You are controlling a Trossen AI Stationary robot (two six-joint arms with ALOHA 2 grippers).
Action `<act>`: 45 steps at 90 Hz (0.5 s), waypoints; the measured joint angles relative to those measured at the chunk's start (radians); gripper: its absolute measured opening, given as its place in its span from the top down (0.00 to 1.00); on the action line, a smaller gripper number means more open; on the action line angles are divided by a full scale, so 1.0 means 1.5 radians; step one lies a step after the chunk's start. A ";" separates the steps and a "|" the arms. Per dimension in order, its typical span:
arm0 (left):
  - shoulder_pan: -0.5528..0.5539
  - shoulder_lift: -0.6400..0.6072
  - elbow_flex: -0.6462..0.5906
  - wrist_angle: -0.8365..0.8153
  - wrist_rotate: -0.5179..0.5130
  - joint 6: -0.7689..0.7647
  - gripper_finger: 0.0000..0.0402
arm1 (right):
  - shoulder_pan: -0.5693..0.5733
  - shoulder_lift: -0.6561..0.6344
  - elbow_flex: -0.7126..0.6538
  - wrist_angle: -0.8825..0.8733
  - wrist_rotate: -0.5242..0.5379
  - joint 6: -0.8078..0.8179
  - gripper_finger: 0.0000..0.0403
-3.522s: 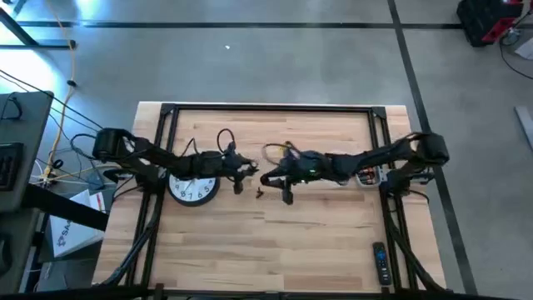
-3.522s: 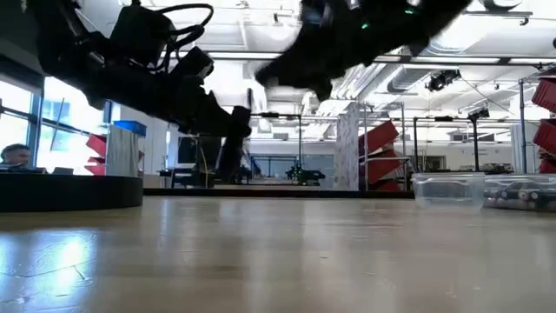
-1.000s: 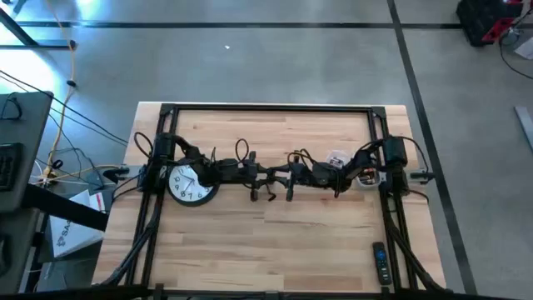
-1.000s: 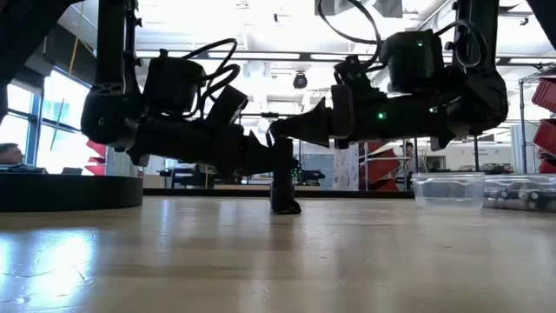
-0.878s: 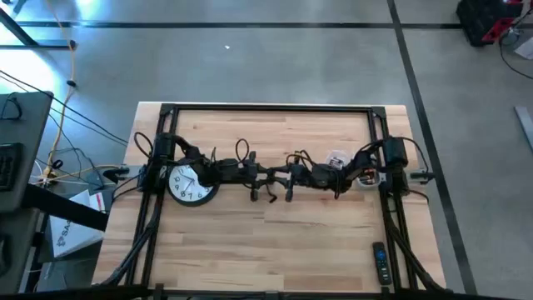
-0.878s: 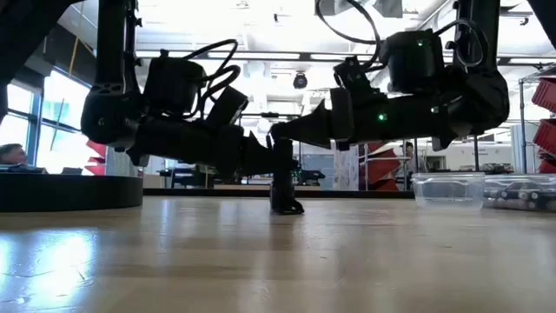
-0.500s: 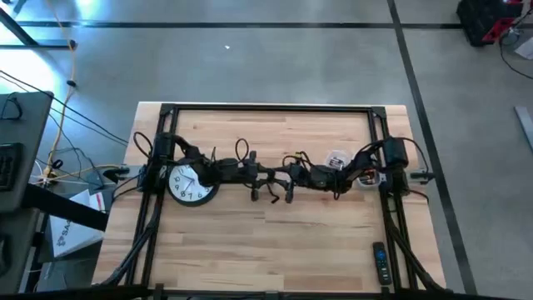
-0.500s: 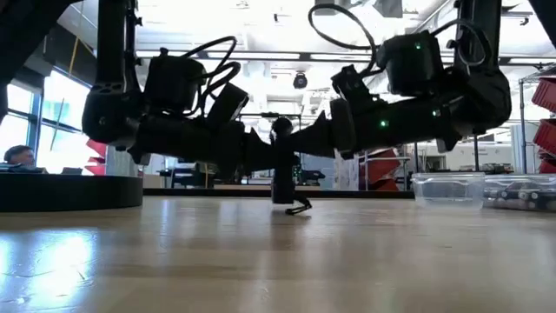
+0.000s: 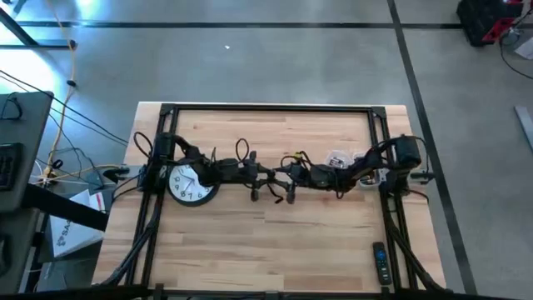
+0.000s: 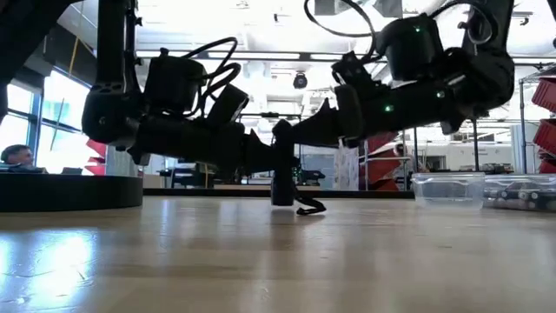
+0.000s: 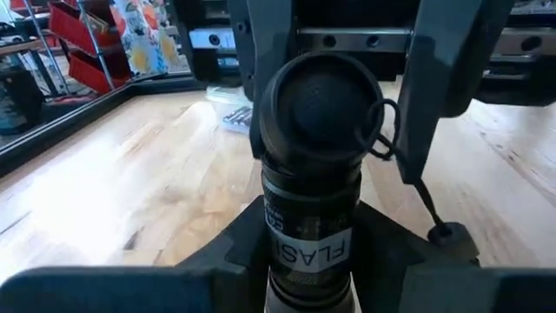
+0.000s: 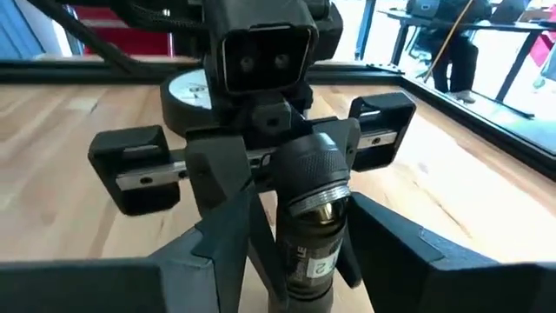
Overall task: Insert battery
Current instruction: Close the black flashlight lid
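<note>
High view shows the left pincer (image 9: 265,176) and right pincer (image 9: 279,177) meeting mid-counter (image 9: 275,242) beside a wall clock (image 9: 191,183), low view shows the flashlight (image 10: 282,178) upright between them on the counter, and both wrist views show the left pincer clenched on the flashlight and the right one open around its end cap.

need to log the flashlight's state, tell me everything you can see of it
The flashlight is a black cylinder with a ribbed rubbery end cap, a brass-coloured ring below the cap in the right wrist view, a white label reading FLAS, and a thin cord hanging from the cap. It stands upright near the table centre, its base at or just above the wood. The left gripper is shut on its body; the right gripper is open around the end cap.
</note>
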 joint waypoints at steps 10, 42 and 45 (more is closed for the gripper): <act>0.000 0.000 0.000 0.000 0.000 0.000 0.76 | 0.001 -0.033 0.000 -0.068 0.000 -0.012 0.60; 0.000 0.000 -0.001 0.000 0.000 0.000 0.76 | -0.011 -0.157 0.010 -0.314 0.013 -0.054 0.60; 0.000 0.000 -0.001 0.000 0.000 0.000 0.76 | -0.013 -0.168 0.022 -0.348 0.012 -0.063 0.60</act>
